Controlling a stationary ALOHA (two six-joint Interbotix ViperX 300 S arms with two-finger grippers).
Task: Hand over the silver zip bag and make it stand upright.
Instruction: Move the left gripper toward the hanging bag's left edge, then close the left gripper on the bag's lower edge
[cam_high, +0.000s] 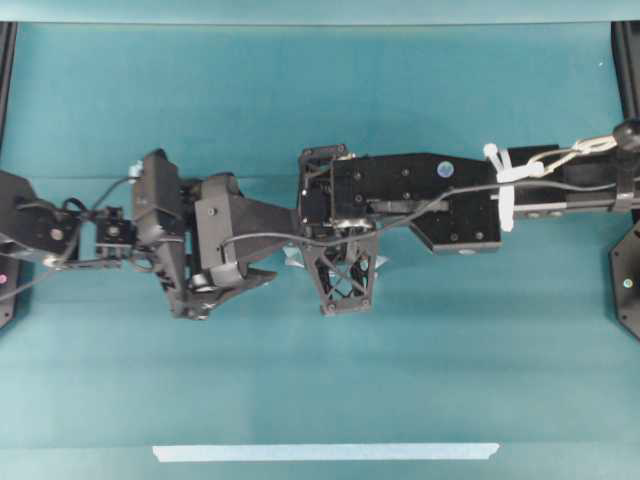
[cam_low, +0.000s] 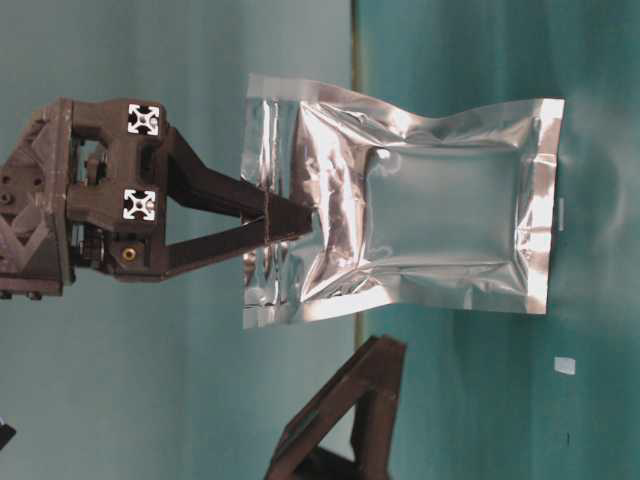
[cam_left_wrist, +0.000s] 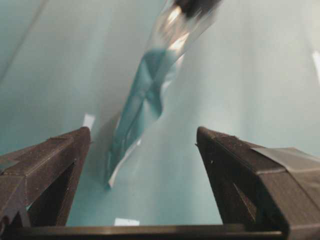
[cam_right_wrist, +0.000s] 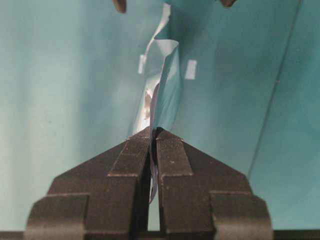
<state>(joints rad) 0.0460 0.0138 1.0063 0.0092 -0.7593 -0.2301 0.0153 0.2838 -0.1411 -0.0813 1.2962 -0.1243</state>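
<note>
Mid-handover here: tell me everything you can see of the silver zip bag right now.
The silver zip bag is a shiny, crinkled foil pouch with flat sealed edges and a puffed, mirror-like centre. It hangs in the air off the table, pinched at one edge by the right gripper, jaws shut on it. The left gripper is open, facing it, not touching.

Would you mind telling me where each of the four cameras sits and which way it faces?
Overhead exterior: above the table, looking straight down; both arms meet mid-frame, hiding almost all of the silver zip bag.
Table-level exterior: low and rotated sideways; shows the right gripper pinching the silver zip bag.
Left wrist: on the left arm, looking past the open left gripper at the bag edge-on.
Right wrist: looks along the shut jaws at the bag.
Shared: both wrist views show the bag and white tape scraps.
</note>
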